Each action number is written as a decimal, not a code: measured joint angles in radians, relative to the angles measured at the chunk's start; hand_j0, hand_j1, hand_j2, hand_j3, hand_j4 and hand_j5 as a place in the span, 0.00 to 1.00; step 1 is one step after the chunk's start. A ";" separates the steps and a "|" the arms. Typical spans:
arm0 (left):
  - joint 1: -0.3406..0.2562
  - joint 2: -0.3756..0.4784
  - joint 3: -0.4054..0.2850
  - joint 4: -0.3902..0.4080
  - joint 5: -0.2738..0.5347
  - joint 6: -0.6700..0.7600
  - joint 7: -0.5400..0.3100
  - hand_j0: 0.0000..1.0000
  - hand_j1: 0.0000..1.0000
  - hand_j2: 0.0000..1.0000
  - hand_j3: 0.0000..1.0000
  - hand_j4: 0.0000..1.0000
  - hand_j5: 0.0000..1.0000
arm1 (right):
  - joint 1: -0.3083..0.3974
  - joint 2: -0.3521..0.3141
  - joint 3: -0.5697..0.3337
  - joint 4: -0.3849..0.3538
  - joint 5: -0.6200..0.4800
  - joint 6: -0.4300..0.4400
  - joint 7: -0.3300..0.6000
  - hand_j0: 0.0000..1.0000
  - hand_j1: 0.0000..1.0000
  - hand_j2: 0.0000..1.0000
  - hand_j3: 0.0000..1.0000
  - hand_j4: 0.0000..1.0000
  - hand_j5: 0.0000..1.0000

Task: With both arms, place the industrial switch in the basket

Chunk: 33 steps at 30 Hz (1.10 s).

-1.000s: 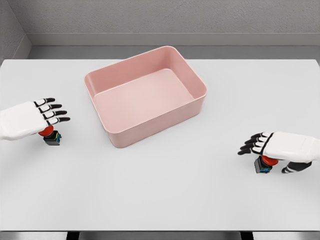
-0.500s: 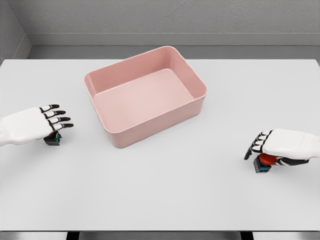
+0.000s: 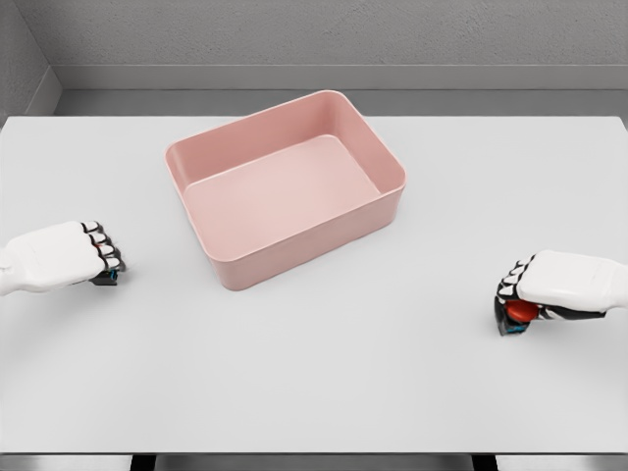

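Two small industrial switches with red buttons on black bases sit on the white table. The left switch [image 3: 105, 279] is almost hidden under my left hand [image 3: 98, 260], whose fingers are curled down around it. The right switch [image 3: 516, 314] shows its red button under my right hand [image 3: 512, 290], fingers curled over it. Both switches rest on the table. The pink rectangular basket [image 3: 385, 209] stands between and behind the hands, nothing inside it.
The white table [image 3: 324, 363] stretches wide in front of the basket. Its front edge runs along the bottom of the view. A grey wall stands behind the table.
Both hands have lowered onto their switches and their fingers have curled from spread to closed around them. The switches and basket have not moved.
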 measured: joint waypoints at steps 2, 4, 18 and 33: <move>-0.002 0.000 0.001 0.000 -0.004 -0.001 -0.008 0.38 0.38 0.38 0.38 0.38 0.38 | -0.015 0.000 -0.003 0.000 0.009 -0.003 0.000 0.45 0.45 0.45 0.45 0.45 0.45; -0.002 0.000 0.002 0.000 -0.005 -0.001 -0.011 0.34 0.34 0.34 0.34 0.34 0.34 | -0.023 -0.001 -0.005 0.000 0.003 -0.001 0.000 0.45 0.45 0.45 0.45 0.45 0.45; -0.017 0.000 0.053 0.000 0.069 -0.001 -0.012 0.24 0.24 0.24 0.24 0.24 0.24 | -0.094 -0.006 -0.006 0.001 -0.018 0.000 -0.001 0.44 0.44 0.44 0.44 0.44 0.44; -0.087 -0.034 0.140 0.004 0.266 -0.001 -0.006 0.25 0.25 0.25 0.25 0.25 0.25 | -0.236 0.046 0.029 0.002 -0.022 0.001 -0.001 0.45 0.45 0.45 0.45 0.45 0.45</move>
